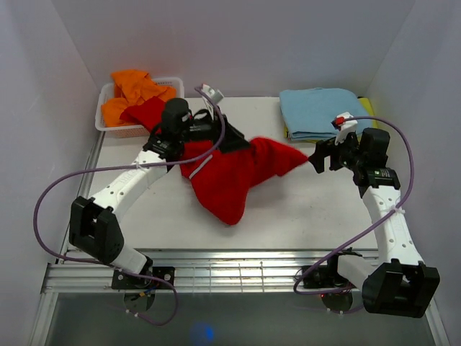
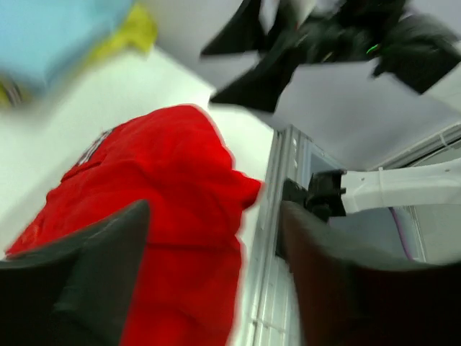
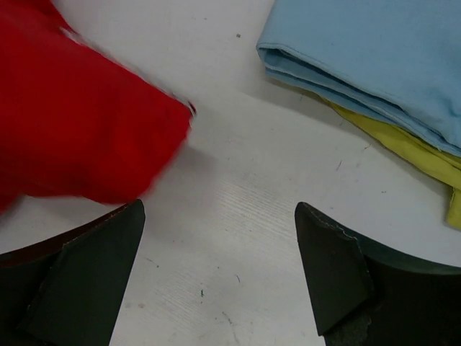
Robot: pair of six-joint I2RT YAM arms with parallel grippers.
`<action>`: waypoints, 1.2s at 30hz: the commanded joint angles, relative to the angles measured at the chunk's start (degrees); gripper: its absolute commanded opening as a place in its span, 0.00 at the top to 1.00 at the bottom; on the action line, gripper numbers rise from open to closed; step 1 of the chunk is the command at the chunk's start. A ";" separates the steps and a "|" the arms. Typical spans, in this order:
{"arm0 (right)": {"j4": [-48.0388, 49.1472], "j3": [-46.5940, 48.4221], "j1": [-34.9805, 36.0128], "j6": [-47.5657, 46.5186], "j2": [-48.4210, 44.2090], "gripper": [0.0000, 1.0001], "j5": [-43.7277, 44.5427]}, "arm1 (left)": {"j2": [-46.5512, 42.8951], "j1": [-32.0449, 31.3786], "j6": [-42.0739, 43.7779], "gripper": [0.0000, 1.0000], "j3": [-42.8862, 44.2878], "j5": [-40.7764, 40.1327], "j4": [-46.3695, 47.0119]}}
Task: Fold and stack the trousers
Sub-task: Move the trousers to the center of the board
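This is a robotics lab cell rather than a home. Plain white panels (image 1: 238,43) box in the white bench (image 1: 317,216) at its far side and both flanks. A slotted aluminium rail (image 1: 230,272) runs along the bench's near edge and carries two robot arms, the left arm (image 1: 122,184) and the right arm (image 1: 389,216), trailing purple cables (image 1: 411,169).

Laundry props sit on the bench:
- A white plastic basket (image 1: 101,114) of orange cloth (image 1: 133,90) at its far left corner.
- Red trousers (image 1: 230,176) at its middle.
- A folded light blue garment (image 1: 320,112) on a yellow one (image 3: 432,164) at its far right.
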 commanded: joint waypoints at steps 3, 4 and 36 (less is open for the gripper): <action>-7.57 6.59 -1.41 -3.58 3.04 0.10 -1.32 | -0.78 -1.84 16.98 0.02 -2.82 -10.16 -13.70; -9.49 7.29 -1.41 -3.93 3.66 0.10 -3.33 | 0.01 -1.57 20.30 0.02 0.18 -11.13 -19.82; -25.77 20.68 30.14 -30.21 30.39 0.10 11.68 | 2.64 27.87 141.17 0.02 -30.72 -6.48 -7.42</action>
